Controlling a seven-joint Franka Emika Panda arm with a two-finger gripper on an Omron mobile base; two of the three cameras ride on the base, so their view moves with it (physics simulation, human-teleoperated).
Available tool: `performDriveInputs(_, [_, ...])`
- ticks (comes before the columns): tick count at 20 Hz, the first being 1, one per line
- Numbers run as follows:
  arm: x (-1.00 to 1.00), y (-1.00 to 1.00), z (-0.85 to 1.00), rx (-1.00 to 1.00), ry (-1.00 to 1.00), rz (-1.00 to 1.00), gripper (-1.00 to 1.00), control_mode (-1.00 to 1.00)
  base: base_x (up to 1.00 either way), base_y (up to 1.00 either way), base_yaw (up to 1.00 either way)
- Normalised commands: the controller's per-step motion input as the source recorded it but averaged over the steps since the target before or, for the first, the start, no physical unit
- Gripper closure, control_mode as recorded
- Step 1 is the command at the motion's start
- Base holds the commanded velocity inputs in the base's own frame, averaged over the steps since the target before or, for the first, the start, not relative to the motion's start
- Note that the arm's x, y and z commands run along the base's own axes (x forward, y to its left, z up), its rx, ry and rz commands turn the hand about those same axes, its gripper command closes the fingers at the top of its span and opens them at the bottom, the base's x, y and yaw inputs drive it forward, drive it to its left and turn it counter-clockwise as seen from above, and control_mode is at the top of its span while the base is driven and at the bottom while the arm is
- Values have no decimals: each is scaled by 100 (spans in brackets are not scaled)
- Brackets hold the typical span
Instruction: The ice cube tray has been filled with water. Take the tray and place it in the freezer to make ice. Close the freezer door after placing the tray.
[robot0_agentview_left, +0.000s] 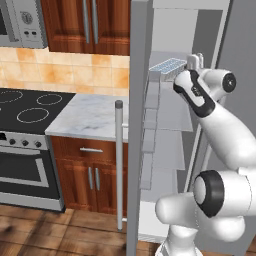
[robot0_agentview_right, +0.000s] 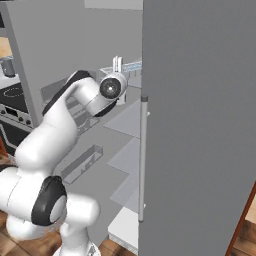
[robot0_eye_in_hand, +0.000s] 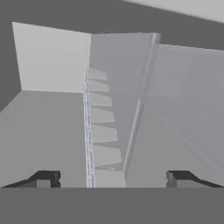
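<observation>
Resting on freezer shelf, white ice cube tray, pale-blue cells, jaws spread apart.

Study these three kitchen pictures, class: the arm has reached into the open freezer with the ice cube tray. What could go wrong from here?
1. The ice cube tray sits at the front edge of an upper shelf, beside the open gripper; a careless withdrawal could nudge it off and spill the water.
2. The freezer door stands wide open with the arm between the doors; closing it before the arm is out would trap the arm.
</observation>
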Motion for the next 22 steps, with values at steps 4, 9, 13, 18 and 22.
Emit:
performDriveInputs(4, [-100, 11, 59, 0, -2, 0, -100, -100, 0, 0, 0])
performDriveInputs(9, [-100, 29, 93, 0, 4, 0, -100, -100, 0, 0, 0])
performDriveInputs(13, [-100, 13, 80, 0, 24, -4, -100, -100, 0, 0, 0])
performDriveInputs(18, [-100, 0, 7, -1, 27, -8, -100, -100, 0, 0, 0])
performDriveInputs(22, [-100, 0, -53, -9, 13, -1, -100, -100, 0, 0, 0])
